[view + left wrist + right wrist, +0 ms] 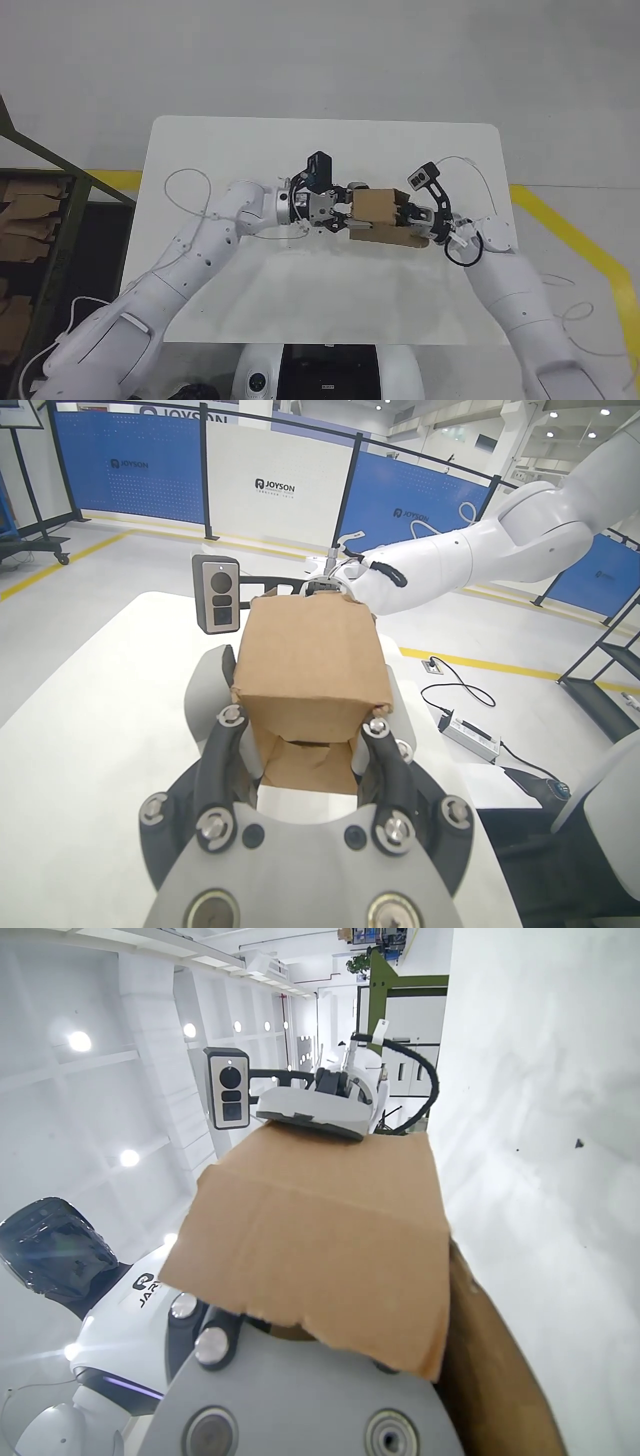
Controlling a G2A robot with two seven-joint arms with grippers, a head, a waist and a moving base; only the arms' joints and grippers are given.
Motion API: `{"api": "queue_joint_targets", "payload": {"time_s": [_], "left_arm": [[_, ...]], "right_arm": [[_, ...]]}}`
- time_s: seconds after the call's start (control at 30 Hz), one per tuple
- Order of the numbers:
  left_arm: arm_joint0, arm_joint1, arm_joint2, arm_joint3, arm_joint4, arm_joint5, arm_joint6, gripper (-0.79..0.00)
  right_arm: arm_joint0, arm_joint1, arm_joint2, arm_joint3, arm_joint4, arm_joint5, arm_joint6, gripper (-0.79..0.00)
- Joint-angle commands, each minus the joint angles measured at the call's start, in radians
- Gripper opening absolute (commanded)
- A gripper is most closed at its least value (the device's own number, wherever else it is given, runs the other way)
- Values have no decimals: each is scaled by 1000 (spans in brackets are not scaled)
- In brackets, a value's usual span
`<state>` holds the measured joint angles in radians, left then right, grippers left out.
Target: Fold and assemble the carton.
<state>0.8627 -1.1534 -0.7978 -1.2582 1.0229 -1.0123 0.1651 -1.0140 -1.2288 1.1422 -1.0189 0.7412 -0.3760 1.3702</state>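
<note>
Carton (378, 212) is held over mid tabletop (300, 290), left hand (338, 214) clamped on its open end; right hand (420, 218): shut at the far end. Flaps are best pressed squarely along creases.

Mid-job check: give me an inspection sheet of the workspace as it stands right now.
Surface: white table.
Job's things: brown carton at mid-table between the two arms, with one end open toward the left wrist camera and flaps showing inside.
Clutter: nothing seen.
Grippers: left end effector grips the carton's open end, fingers against its sides. The right end effector is shut at the opposite end.
Cables: white cable loops off the left arm over the table. A black cable and power brick lie on the floor.
Surroundings: yellow floor line, bin of flat cardboard beside the table, blue partitions.
</note>
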Motion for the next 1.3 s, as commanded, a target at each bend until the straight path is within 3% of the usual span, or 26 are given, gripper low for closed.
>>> {"api": "queue_joint_targets", "payload": {"time_s": [0.0, 0.37, 0.6, 0.83, 1.27], "left_arm": [[9, 4, -11, -4, 7, 0, 2, -505], [57, 25, -88, -10, 29, 4, 23, -511], [79, 30, -124, -19, 69, 55, 39, -505], [82, 25, -125, -11, 88, 66, 56, -489], [120, 25, -128, -59, 128, 22, 91, -508]], "right_arm": [[0, 3, 9, 4, -6, -1, -8, -785], [-59, 31, 110, -36, -23, -46, -70, -785], [-156, 55, 182, -163, -39, -44, -83, -785], [-223, 62, 156, -279, -129, 12, -107, -785], [-161, 57, 104, -271, -197, 41, -166, -785]]}}
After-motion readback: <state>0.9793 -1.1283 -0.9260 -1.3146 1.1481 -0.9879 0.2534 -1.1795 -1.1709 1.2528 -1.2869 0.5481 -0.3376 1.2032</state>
